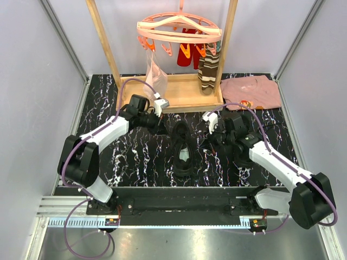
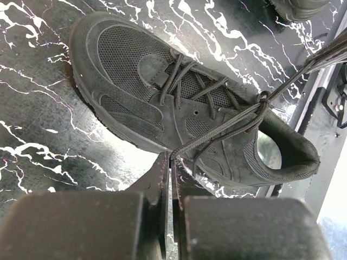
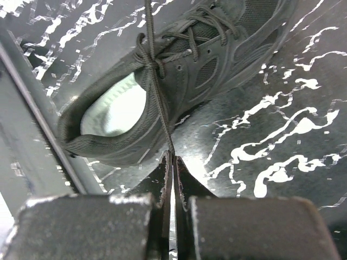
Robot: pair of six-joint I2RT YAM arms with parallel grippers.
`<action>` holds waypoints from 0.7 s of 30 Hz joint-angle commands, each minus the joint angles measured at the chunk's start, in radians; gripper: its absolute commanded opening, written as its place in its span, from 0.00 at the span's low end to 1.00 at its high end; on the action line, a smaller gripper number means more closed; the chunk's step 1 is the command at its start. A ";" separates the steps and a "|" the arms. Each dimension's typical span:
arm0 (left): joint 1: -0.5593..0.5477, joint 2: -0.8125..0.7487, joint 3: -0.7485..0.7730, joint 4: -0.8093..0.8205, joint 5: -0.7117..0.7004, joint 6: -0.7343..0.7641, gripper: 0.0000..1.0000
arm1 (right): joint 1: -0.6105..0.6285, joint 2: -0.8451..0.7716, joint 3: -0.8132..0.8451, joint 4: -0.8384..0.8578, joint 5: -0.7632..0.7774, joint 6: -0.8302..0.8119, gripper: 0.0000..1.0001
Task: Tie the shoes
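Observation:
One black shoe (image 1: 183, 146) lies mid-table, toe pointing away, with its pale insole (image 3: 114, 111) showing. It fills the left wrist view (image 2: 135, 81) and the right wrist view (image 3: 217, 65). A simple knot (image 2: 263, 100) sits at the top of the lacing. My left gripper (image 1: 160, 128), left of the shoe, is shut on one lace end (image 2: 217, 127). My right gripper (image 1: 209, 135), right of the shoe, is shut on the other lace end (image 3: 160, 108). Both laces run taut from the knot (image 3: 149, 57). A dark shape that may be the second shoe (image 2: 301, 5) shows at the frame edge.
A wooden rack (image 1: 190, 97) stands at the back with a pink clip hanger (image 1: 179, 30), a hanging striped sock (image 1: 207, 70) and a clear bag (image 1: 154, 76). A pink shirt (image 1: 250, 91) lies back right. A metal rail (image 1: 179, 214) runs along the near edge.

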 commanded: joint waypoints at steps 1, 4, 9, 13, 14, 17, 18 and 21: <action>0.037 0.009 0.022 0.025 -0.096 0.049 0.00 | -0.036 0.006 0.008 -0.070 -0.036 0.093 0.00; 0.038 0.008 0.019 0.025 -0.104 0.049 0.00 | -0.051 0.027 0.014 -0.068 -0.047 0.122 0.00; 0.038 0.003 0.017 0.028 -0.035 0.032 0.00 | -0.064 0.078 0.040 -0.067 -0.099 0.120 0.00; 0.015 0.002 0.019 0.037 0.039 0.012 0.00 | -0.064 0.133 0.098 -0.065 -0.171 0.050 0.01; 0.000 -0.001 0.017 0.037 0.048 0.016 0.00 | -0.064 0.144 0.121 -0.065 -0.183 0.030 0.06; -0.026 -0.006 0.008 0.048 0.056 0.012 0.00 | -0.064 0.174 0.152 -0.070 -0.211 -0.031 0.26; -0.028 -0.006 0.005 0.053 0.054 0.007 0.00 | -0.062 0.180 0.170 -0.077 -0.217 -0.065 0.32; -0.034 -0.003 0.005 0.059 0.059 0.001 0.00 | -0.064 0.188 0.206 -0.093 -0.226 -0.114 0.50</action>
